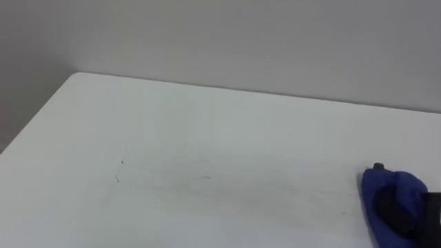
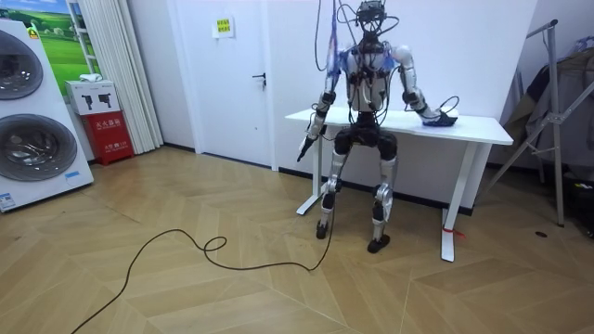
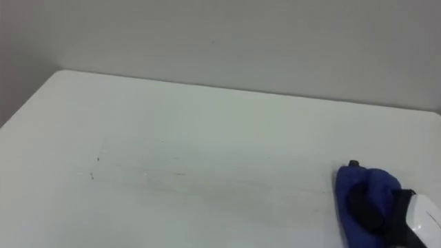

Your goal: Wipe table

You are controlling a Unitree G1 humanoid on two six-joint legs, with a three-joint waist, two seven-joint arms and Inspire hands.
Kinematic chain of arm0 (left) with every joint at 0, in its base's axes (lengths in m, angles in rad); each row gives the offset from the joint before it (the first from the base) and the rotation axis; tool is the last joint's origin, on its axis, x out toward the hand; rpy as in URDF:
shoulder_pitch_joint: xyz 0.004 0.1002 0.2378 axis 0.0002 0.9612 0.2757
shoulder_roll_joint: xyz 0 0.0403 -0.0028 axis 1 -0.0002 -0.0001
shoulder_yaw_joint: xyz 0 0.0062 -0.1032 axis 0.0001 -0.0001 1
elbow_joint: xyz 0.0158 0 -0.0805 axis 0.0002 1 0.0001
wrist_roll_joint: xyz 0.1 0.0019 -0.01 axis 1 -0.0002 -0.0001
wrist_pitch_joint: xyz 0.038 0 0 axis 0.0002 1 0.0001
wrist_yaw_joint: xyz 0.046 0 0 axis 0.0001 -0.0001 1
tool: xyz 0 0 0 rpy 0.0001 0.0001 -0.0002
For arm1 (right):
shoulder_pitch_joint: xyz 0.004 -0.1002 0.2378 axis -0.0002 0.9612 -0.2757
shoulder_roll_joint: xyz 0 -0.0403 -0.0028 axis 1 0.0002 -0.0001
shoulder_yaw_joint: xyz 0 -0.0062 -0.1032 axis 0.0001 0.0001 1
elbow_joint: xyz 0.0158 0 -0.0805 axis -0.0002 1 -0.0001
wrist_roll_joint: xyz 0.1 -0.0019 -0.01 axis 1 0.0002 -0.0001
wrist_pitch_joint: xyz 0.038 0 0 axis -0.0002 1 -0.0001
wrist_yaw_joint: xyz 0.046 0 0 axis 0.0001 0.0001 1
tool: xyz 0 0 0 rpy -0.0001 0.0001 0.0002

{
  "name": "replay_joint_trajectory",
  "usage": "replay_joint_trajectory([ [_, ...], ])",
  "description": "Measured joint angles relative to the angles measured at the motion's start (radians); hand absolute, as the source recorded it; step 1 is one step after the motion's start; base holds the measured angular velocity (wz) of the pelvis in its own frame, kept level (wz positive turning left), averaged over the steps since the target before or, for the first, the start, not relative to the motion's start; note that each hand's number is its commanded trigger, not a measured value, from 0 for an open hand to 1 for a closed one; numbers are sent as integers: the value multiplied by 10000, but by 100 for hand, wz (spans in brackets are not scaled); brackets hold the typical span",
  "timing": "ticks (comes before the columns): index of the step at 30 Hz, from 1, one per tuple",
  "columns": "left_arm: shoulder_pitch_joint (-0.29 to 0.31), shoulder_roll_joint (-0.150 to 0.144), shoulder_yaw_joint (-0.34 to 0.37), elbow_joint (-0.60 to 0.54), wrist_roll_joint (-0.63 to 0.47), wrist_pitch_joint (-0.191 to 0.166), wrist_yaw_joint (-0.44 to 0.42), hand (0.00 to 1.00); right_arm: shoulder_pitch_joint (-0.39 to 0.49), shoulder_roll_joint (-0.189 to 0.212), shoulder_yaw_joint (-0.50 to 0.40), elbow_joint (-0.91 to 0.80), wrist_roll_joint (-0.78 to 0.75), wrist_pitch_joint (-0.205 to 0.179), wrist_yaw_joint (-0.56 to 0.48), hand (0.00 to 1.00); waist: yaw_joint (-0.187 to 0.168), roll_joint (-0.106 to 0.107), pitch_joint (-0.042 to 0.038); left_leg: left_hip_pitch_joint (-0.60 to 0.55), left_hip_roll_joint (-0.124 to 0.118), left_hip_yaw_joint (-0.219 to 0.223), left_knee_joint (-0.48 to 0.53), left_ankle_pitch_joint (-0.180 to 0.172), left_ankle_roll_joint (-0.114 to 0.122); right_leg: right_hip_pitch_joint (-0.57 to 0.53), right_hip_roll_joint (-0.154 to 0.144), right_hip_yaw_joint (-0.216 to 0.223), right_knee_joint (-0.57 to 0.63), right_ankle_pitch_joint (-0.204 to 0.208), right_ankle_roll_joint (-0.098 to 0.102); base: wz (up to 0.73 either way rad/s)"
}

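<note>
**A:** Where is the cloth sitting right now?

**B:** The blue cloth (image 3: pixel 362 184) is lying on the white table (image 1: pixel 207 131), close to its right edge and toward the near edge. The right hand (image 3: pixel 415 219) is resting on it there, coming in from the lower right.

**A:** Is the hand gripping it or pressing it flat?

**B:** I am not managing to tell. The cloth is bunching up around the front of the hand and hiding the hold.

**A:** Why that spot, do you think?

**B:** I am reading it as one end of a stroke. With the cloth by the right edge, the bare top is stretching away toward the far left corner, so a sweep leftward would be covering most of it. A couple of faint specks (image 1: pixel 122 162) are showing toward the left edge — likely what the wiping is aiming at.

**A:** And the other hand?

**B:** The left hand (image 2: pixel 304 147) is hanging beside the robot's hip, at the room view's left, below the table's near edge and off the top. It is wide open. I am taking it as idle, since this looks like a one-handed job.

**A:** Any bowls, trays, anything holding something?

**B:** Nothing of that kind is standing on the part of the top the eye views are taking in — the cloth is the one loose thing there.
</note>
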Motion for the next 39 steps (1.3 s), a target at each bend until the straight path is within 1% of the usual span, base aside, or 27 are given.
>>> replay_joint_trajectory([
  [1, -232, -102, -109, 214, -69, 27, -3, 0, -258, 72, 45, -201, -75, 403, -33, 100, 280, 153, 66, 151, -48, 56, -271, -79, -137, -148, 14, 224, -7, 81, 94, -65],
  [2, -354, -117, -178, 324, -71, 60, -2, 0, -435, 144, 151, -330, -177, 632, -13, 100, 403, 182, 67, 142, -116, 40, -378, -93, -196, -265, 4, 344, -1, 140, 126, -64],
  [3, -624, -125, -251, 522, -46, 125, 29, 0, -885, 349, 773, -860, -475, 1220, 279, 100, 671, 212, 72, 31, -221, 72, -462, -62, -151, -529, -9, 578, 15, 374, 79, -63],
  [4, -868, -96, -351, 643, -37, 180, 137, 0, -1422, 622, 1745, -1338, -1018, 1516, 782, 100, 840, 200, 114, -150, -246, 59, -450, -41, -117, -795, 14, 720, -54, 564, 30, -54],
  [5, -979, -84, -426, 699, -42, 216, 218, 0, -1714, 720, 2398, -1531, -1238, 1564, 1065, 100, 896, 183, 138, -276, -249, 34, -415, -17, -85, -873, 27, 750, -129, 667, 8, -19],
  [6, -1362, -101, -595, 760, -53, 257, 330, 0, -2362, 881, 3685, -1775, -1631, 1575, 1670, 100, 1067, 146, 202, -497, -291, -51, -335, 26, -41, -1055, 17, 852, -115, 735, 11, 0],
  [7, -1679, -197, -690, 761, -29, 240, 417, 0, -3156, 1113, 4759, -1707, -2021, 1541, 2249, 100, 1374, 85, 249, -613, -328, -82, -300, 42, -18, -1196, -1, 891, -121, 772, 39, 8],
  [8, -1971, -287, -690, 720, -22, 222, 415, 0, -3755, 1456, 5455, -1689, -2426, 1434, 2732, 100, 1657, 34, 278, -798, -369, -167, -274, 65, 9, -1306, -25, 835, -149, 786, 90, 13],
  [9, -2054, -302, -692, 711, -37, 196, 411, 0, -4004, 1577, 5719, -1679, -2571, 1300, 2903, 100, 1752, -2, 283, -872, -412, -308, -279, 89, 27, -1310, -56, 725, -186, 789, 112, 51],
  [10, -2096, -299, -688, 690, -65, 145, 407, 0, -4279, 1749, 5999, -1603, -2735, 992, 3119, 100, 1859, -71, 289, -962, -518, -623, -347, 143, 55, -1243, -68, 642, -337, 799, 132, 57],
  [12, -1897, -281, -643, 554, -65, 217, 410, 0, -4294, 1758, 6102, -1321, -2746, 820, 3167, 100, 2024, -153, 269, -907, -696, -943, -463, 163, 84, -964, -141, 643, -472, 776, 167, 64],
  [14, -1453, -188, -661, 469, -69, 294, 422, 0, -3882, 1667, 5981, -1043, -2702, 850, 3140, 100, 1961, -262, 301, -805, -779, -1161, -507, 129, 132, -658, -186, 485, -621, 729, 241, 43],
  [15, -1147, -134, -654, 460, -47, 316, 426, 0, -3398, 1667, 5635, -1073, -2488, 514, 2873, 100, 1854, -336, 286, -732, -795, -1205, -519, 107, 133, -511, -199, 371, -687, 697, 290, 28],
  [16, -840, -129, -594, 463, -32, 353, 426, 0, -2976, 1670, 5326, -1088, -2478, 124, 2556, 100, 1557, -351, 299, -647, -800, -1214, -541, 98, 134, -306, -201, 207, -803, 686, 305, 25],
  [17, -731, -140, -513, 471, 12, 364, 425, 0, -2754, 1667, 5129, -1071, -2493, -48, 2367, 100, 1434, -348, 303, -577, -801, -1221, -575, 98, 134, -193, -201, 144, -869, 679, 315, 21],
  [19, -489, -124, 69, 540, 496, 349, 452, 0, -1775, 1518, 4027, -999, -2549, -583, 1442, 100, 764, -391, 287, -386, -826, -1212, -654, 98, 134, 161, -217, -54, -1028, 623, 393, 22],
  [20, -488, -99, 232, 545, 587, 322, 480, 0, -1482, 1379, 3751, -1002, -2437, -698, 1147, 100, 663, -414, 282, -384, -831, -1212, -654, 98, 134, 163, -222, -43, -1020, 600, 402, 15],
  [22, -442, 139, 819, 545, 968, 89, 650, 0, -200, 856, 2626, -955, -1616, -1145, 214, 100, 239, -534, 174, -338, -859, -1150, -635, 95, 143, 165, -232, 235, -990, 527, 436, -7],
  [23, -428, 217, 918, 544, 1026, 46, 684, 0, 84, 716, 2338, -873, -1368, -1214, 15, 100, 201, -566, 146, -314, -858, -1108, -620, 86, 157, 163, -236, 299, -971, 527, 435, -21],
  [24, -453, 355, 1041, 538, 1163, -43, 754, 0, 520, 419, 1849, -547, -760, -1406, -282, 100, 97, -619, 94, -268, -858, -1005, -582, 70, 181, 147, -258, 398, -934, 529, 433, -18],
  [25, -460, 436, 1044, 536, 1230, -221, 843, 0, 635, 152, 1370, 6, -178, -1621, -480, 100, -107, -635, 85, -286, -869, -962, -449, 18, 219, 109, -309, 458, -812, 527, 436, -18],
  [26, -472, 449, 1042, 529, 1221, -308, 868, 0, 657, 15, 1106, 297, 101, -1671, -552, 100, -167, -631, 81, -290, -873, -912, -384, -19, 234, 93, -325, 521, -775, 527, 438, -15],
  [28, -487, 503, 986, 300, 1119, -456, 902, 0, 764, -495, 333, 1346, 1151, -1678, -674, 100, -415, -683, 44, -346, -898, -848, -228, -116, 270, 55, -330, 751, -782, 461, 579, -13],
  [29, -522, 510, 985, 297, 1100, -503, 915, 0, 816, -604, 232, 1568, 1402, -1677, -679, 100, -458, -708, 26, -350, -910, -851, -215, -115, 272, 47, -327, 828, -781, 461, 580, -6],
  [32, -523, 530, 871, 299, 1110, -605, 900, 0, 926, -1048, -706, 2618, 2141, -1717, -598, 100, -890, -779, -28, -502, -947, -827, -92, -142, 322, -78, -337, 1042, -751, 551, 582, -1],
  [35, -436, 626, 923, 323, 1105, -616, 889, 0, 918, -1124, -1484, 3382, 2486, -1654, -433, 100, -1034, -937, -50, -434, -953, -774, -82, -170, 281, -102, -349, 1114, -645, 559, 555, -6],
  [39, -394, 624, 938, 346, 850, -612, 887, 0, 901, -1226, -2033, 3639, 2765, -1414, -358, 100, -1125, -957, -52, -366, -954, -720, -118, -185, 277, -63, -316, 1169, -624, 665, 433, -4],
])
